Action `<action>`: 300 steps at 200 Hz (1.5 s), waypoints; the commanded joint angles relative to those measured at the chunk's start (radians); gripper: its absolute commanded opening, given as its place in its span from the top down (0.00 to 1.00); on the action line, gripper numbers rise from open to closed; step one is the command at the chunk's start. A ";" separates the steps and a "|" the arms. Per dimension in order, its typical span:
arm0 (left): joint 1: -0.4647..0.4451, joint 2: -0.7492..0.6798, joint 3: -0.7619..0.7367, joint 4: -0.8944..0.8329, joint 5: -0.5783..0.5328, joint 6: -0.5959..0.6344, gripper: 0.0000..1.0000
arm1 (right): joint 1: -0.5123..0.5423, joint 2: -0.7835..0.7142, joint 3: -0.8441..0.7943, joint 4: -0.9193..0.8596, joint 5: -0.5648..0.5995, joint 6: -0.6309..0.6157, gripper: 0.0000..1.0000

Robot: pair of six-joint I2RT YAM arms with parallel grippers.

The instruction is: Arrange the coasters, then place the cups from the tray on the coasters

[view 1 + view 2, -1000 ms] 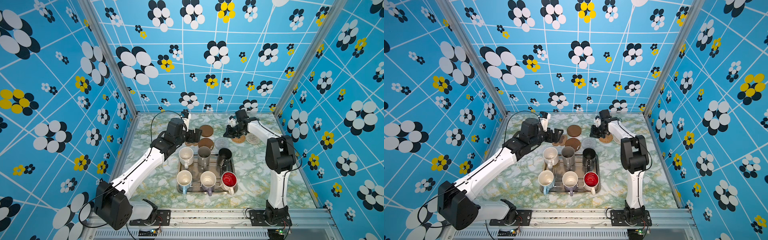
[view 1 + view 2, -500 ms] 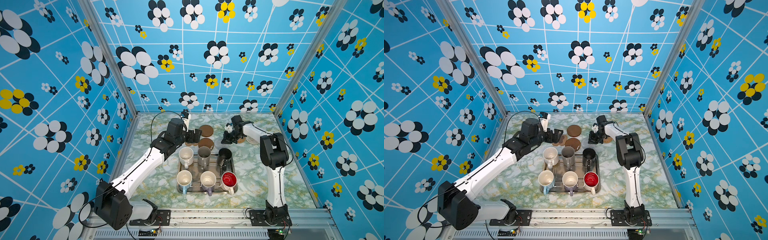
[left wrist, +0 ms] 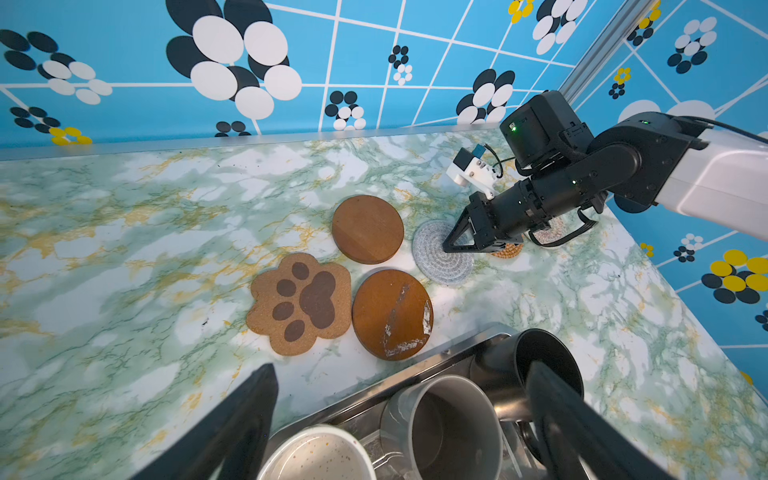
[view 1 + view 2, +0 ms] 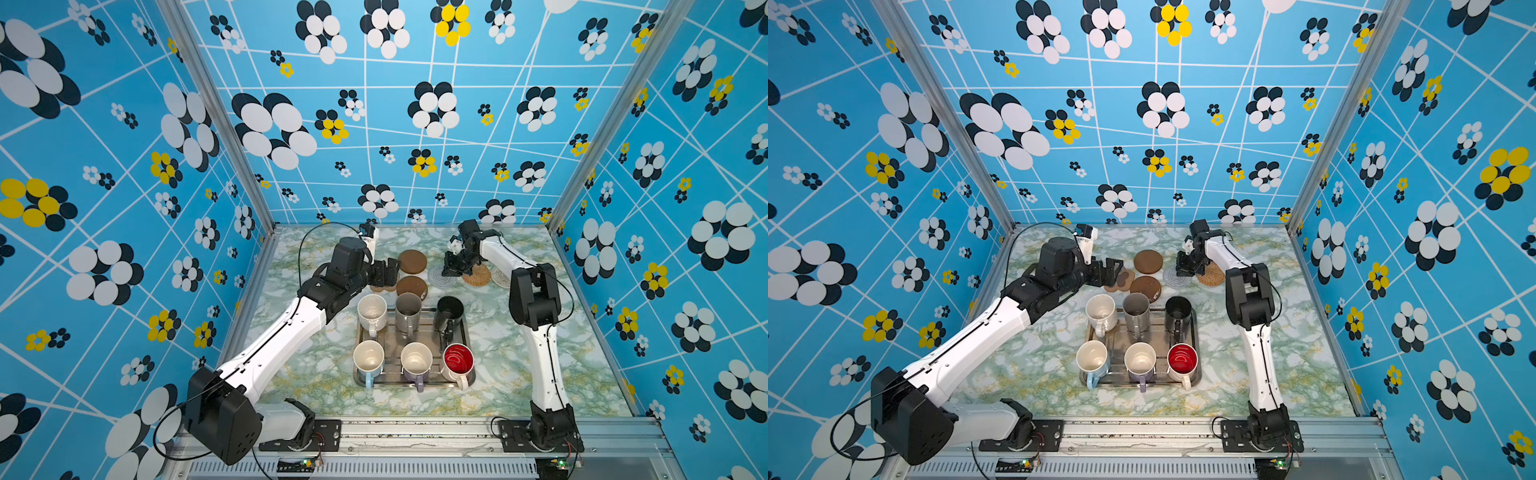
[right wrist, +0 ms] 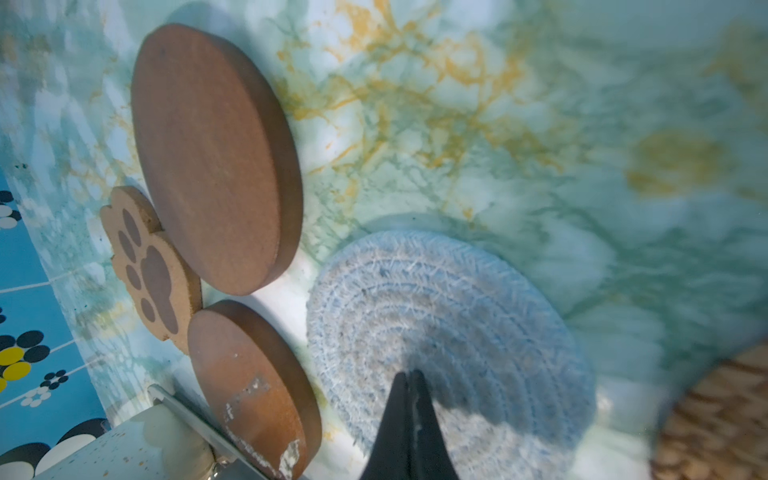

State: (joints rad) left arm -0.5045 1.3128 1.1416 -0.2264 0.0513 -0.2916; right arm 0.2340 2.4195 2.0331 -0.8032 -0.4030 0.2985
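**Right gripper [image 4: 446, 272] pinched shut at the grey-white woven coaster [image 4: 439, 278]; left gripper [image 4: 390, 271] spread wide and empty**

In both top views, just below frame centre, the right gripper's closed tips sit at the woven coaster's right edge. To their left, the left gripper hangs over the paw coaster [image 4: 1122, 281] with its jaws far apart and nothing between them. A top view shows six coasters. They are the paw, the far brown disc [image 4: 412, 261], the near brown disc [image 4: 412, 286], the woven one, the tan rattan coaster [image 4: 478, 276] and a pale woven coaster [image 4: 500, 277] furthest right. Below them the tray [image 4: 415, 385] holds six cups in two rows of three. The upper row is the cream-white cup [image 4: 371, 309], tall grey cup [image 4: 408, 306] and tall black cup [image 4: 449, 308]. The lower row is the light blue cup [image 4: 368, 358], lilac cup [image 4: 415, 358] and red-lined cup [image 4: 458, 360].

In the left wrist view, the left gripper [image 3: 401, 369] has its fingers [image 3: 232, 419] splayed either side of three cups. Beyond them the right gripper [image 3: 446, 249] comes to a single point over the woven coaster [image 3: 440, 262]. All six coasters show, with the rattan and pale ones partly hidden behind that gripper.

In the right wrist view, the right gripper [image 5: 409, 379] has its fingers pressed together over the woven coaster [image 5: 436, 324], casting a shadow on it. Whether they touch it cannot be told. Five coasters, one cup and a strip of tray rim show.
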 commanded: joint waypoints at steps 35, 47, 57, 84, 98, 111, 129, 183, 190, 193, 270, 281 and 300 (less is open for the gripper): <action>-0.005 -0.014 -0.017 -0.016 -0.019 0.016 0.05 | -0.072 0.039 0.015 -0.052 0.036 -0.013 1.00; -0.005 -0.010 -0.018 -0.013 -0.017 0.014 0.05 | -0.076 0.039 0.017 -0.041 0.008 -0.013 1.00; -0.005 -0.008 -0.016 -0.011 -0.016 0.013 0.05 | -0.077 0.040 0.022 -0.040 -0.002 -0.014 1.00; -0.005 0.000 -0.010 -0.013 -0.008 0.011 0.05 | -0.076 0.043 0.035 -0.034 -0.020 -0.012 1.00; -0.005 0.002 -0.008 -0.014 -0.010 0.011 0.05 | -0.077 0.043 0.041 -0.038 -0.028 -0.011 1.00; -0.005 0.003 -0.010 -0.014 -0.011 0.011 0.05 | -0.077 0.035 0.043 -0.040 -0.040 -0.009 1.00; -0.005 0.007 -0.005 -0.019 -0.021 0.015 0.05 | -0.076 -0.001 0.031 -0.018 -0.057 0.003 1.00; 0.004 0.189 0.240 -0.257 -0.113 0.114 0.03 | -0.076 -0.203 -0.003 0.088 -0.115 0.046 0.81; 0.007 0.240 0.310 -0.308 -0.124 0.130 0.03 | -0.077 -0.234 -0.017 0.104 -0.118 0.051 0.79; 0.007 0.263 0.337 -0.333 -0.129 0.136 0.03 | -0.076 -0.252 -0.024 0.112 -0.120 0.053 0.78; 0.022 0.879 1.027 -0.820 -0.298 0.271 0.03 | -0.073 -0.600 -0.374 0.341 -0.123 0.122 0.66; 0.030 0.921 1.058 -0.817 -0.302 0.278 0.03 | -0.073 -0.635 -0.422 0.371 -0.124 0.128 0.63; 0.046 0.964 1.069 -0.791 -0.280 0.284 0.03 | -0.074 -0.678 -0.516 0.409 -0.130 0.147 0.61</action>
State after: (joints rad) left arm -0.4858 2.2406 2.1609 -0.9356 -0.1997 -0.0471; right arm 0.1547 1.7859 1.6108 -0.4553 -0.5266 0.4145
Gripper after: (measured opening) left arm 0.972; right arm 0.381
